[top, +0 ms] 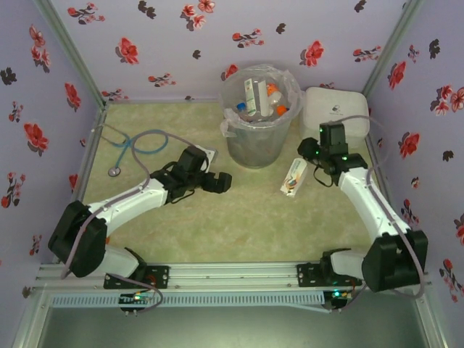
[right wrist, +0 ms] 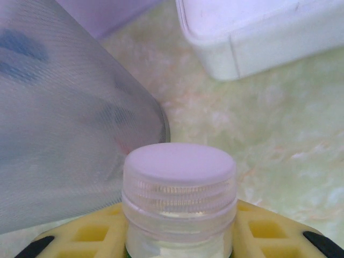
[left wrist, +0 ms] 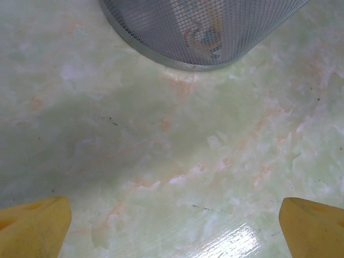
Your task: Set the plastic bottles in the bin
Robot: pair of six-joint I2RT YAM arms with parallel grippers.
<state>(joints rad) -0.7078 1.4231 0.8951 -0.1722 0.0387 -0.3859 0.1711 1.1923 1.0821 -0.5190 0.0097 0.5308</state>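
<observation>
My right pincer [right wrist: 180, 242] is closed on the white-capped bottle [right wrist: 180, 172] below its cap, probably for lifting into the bin [right wrist: 64, 123] just left.

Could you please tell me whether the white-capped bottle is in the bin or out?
Out: the bottle sits between the fingers of the right gripper, beside the bin.

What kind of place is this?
Probably a staged robot test booth: flowered cloth walls on a metal frame, two arms bolted to a rail, and a marbled table holding a bin.
</observation>
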